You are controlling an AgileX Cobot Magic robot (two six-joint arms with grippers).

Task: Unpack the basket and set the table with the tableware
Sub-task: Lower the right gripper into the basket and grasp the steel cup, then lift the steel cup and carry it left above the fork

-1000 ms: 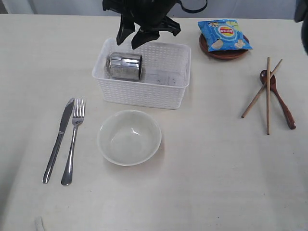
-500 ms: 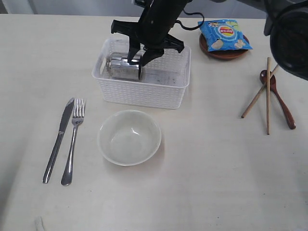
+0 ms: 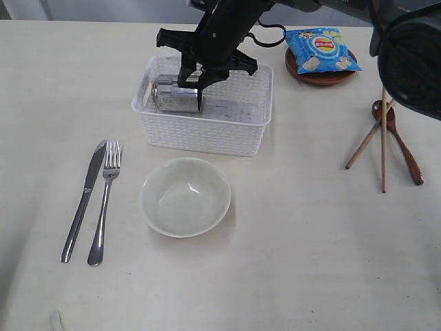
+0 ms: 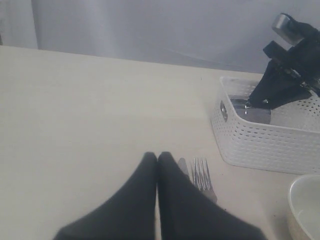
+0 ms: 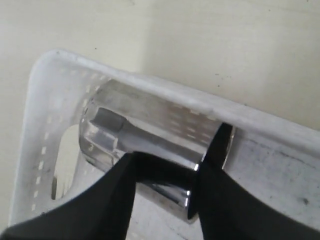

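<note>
The white basket (image 3: 203,134) stands at the back middle of the table (image 3: 310,269) with the steel cup (image 3: 172,95) lying on its side inside. My right gripper (image 3: 193,93) reaches down into the basket, open, its fingers straddling the cup's mouth end (image 5: 150,120); one fingertip (image 5: 222,135) sits at the rim. In front lie the off-white bowl (image 3: 185,196), knife (image 3: 84,200) and fork (image 3: 103,207). Chopsticks (image 3: 384,138) cross the dark red spoon (image 3: 403,148) at the right. My left gripper (image 4: 158,156) hovers shut and empty beside the knife (image 4: 183,166) and fork (image 4: 201,172).
A blue chip bag (image 3: 320,49) rests on the brown plate (image 3: 320,77) at the back right. The right arm's dark bulk fills the upper right corner of the exterior view. The basket (image 4: 265,145) and bowl (image 4: 305,205) also show in the left wrist view.
The right gripper came down from above the basket's back rim into the basket and now straddles the cup. The cup and the rest of the tableware have not moved.
</note>
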